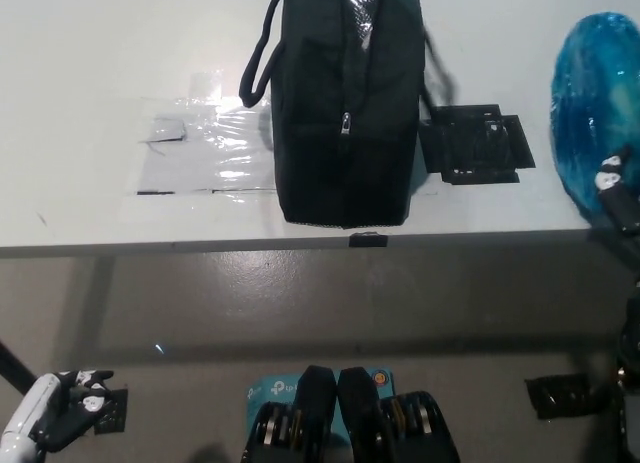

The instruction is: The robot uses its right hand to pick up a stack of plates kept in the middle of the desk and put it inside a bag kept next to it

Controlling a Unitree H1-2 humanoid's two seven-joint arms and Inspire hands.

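Left to right: the white left hand [55,418] rests low beside the desk [90,63], fingers curled together on nothing. The black bag [345,103] stands mid-desk, its top opening facing up. A black mat [475,143] lies just beside it. At far right, the right hand [620,198] holds the blue plate stack [597,108] lifted and tilted; fingers clamped on its lower edge. Step in hand: carrying. Next, the stack likely must travel left, over the bag's opening.
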